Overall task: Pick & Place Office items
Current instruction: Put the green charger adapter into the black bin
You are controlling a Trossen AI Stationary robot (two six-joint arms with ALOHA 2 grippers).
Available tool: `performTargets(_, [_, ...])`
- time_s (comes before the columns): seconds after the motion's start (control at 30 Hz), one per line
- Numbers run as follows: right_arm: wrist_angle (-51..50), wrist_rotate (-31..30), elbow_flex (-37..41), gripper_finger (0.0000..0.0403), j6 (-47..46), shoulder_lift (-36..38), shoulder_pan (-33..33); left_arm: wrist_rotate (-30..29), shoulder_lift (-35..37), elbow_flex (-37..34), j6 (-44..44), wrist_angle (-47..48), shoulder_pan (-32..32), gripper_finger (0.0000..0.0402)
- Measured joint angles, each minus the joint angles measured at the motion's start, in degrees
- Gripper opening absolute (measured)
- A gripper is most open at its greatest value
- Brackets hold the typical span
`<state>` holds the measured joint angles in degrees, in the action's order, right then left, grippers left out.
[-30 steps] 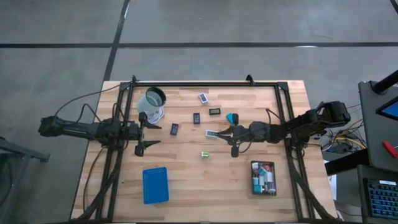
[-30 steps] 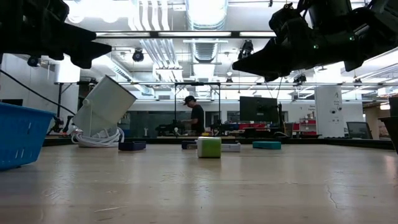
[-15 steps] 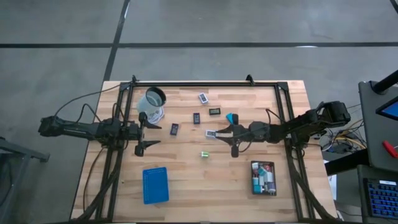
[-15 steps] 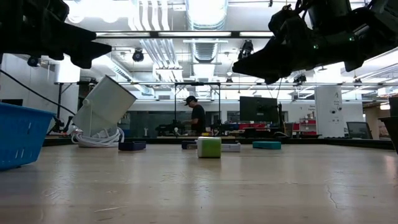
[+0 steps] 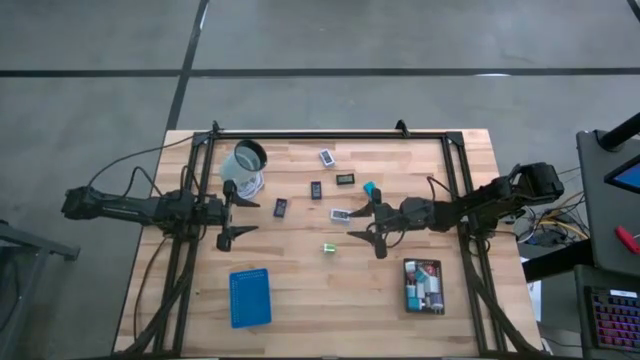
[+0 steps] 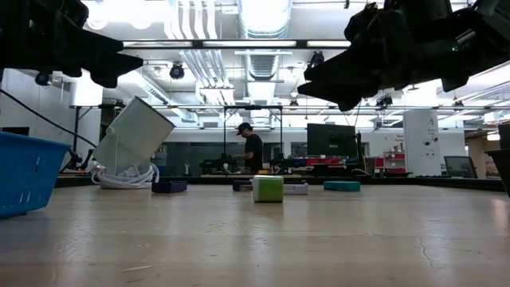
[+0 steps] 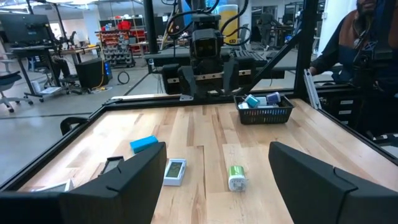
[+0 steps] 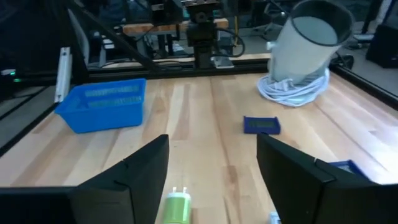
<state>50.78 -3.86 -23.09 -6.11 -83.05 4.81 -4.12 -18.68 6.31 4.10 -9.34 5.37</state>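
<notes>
Green block [image 5: 327, 248] mid-table near small devices; blue tray [image 5: 250, 297], tilted cup [image 5: 246, 165] nearby

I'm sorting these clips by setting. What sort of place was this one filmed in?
Probably a robotics lab or industrial workshop: a butcher-block table on a bare concrete floor, exposed ducts and strip lights overhead, and benches with monitors behind.

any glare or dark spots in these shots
Low view: ceiling lights blow out to white, and both arms overhead are black silhouettes. High view: even light, soft shadows. Wrist views: the near fingers are dark and featureless, while the green block is clear.
</notes>
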Motion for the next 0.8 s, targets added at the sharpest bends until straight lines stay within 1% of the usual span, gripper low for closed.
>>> performTargets(0.13, [-1.85, -0.01, -1.76, 0.0244, 0.30, 0.00, 1.83, 0.00, -0.02, 0.00, 0.00, 0.00, 0.02, 0.0291])
performTargets(0.2, [-5.53, -0.50, -4.19, 0.0244, 0.30, 0.02, 2.61, 0.00, 0.00, 0.00, 0.00, -0.01, 0.00, 0.0291])
performTargets(0.3, [-17.31, -0.89, -9.10, 0.0244, 0.84, -0.02, 3.21, 0.00, 0.00, 0.00, 0.00, 0.00, 0.00, 0.0291])
performTargets(0.37, [-25.19, -1.79, -13.03, 0.0244, -1.18, -1.27, 3.50, 0.00, 0.00, 0.00, 0.00, 0.00, 0.00, 0.0291])
performTargets(0.47, [-32.24, -2.14, -17.40, 0.0244, -5.09, -4.57, 3.83, 0.00, 0.00, 0.00, 0.00, 0.00, 0.00, 0.0289])
performTargets(0.8, [-32.33, -2.14, -24.86, 0.0242, -4.40, -19.27, 4.45, -0.02, -0.17, 0.00, 0.00, 0.22, 0.00, 0.0290])
